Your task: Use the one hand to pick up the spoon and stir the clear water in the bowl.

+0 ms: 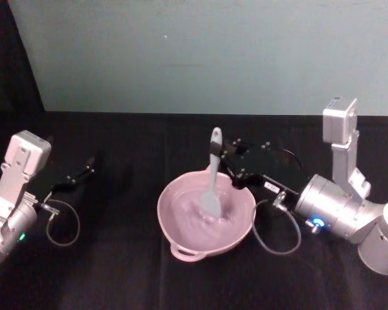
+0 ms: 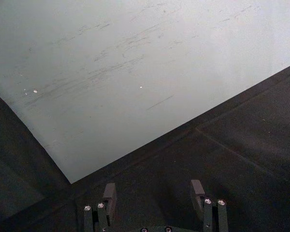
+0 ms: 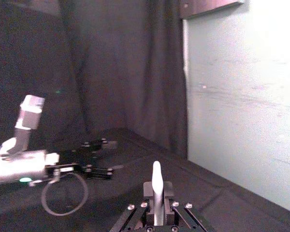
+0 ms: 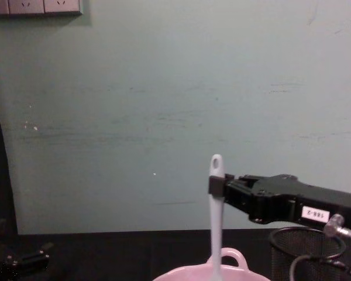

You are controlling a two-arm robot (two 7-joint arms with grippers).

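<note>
pale pink bowl [image 1: 205, 245], white spoon [image 1: 213, 169], black right pincer [image 1: 222, 155], black wire-mesh cup [image 4: 292, 259].

The table's [image 1: 116, 278] middle is occupied by the bowl [image 1: 171, 223]. Access from the right edge is barred by the right gripper [image 1: 221, 155], clamped on the upright spoon [image 1: 213, 177]. Bare cloth is left along the front edge and toward the left gripper [image 1: 84, 172], fingers apart. The back edge is closed by the wall [image 1: 207, 58].

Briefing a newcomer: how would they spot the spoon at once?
On the black table, find the pink bowl at the middle. The spoon stands upright in it, held by the right gripper. It is the one slim white utensil, with a hole at its top.
</note>
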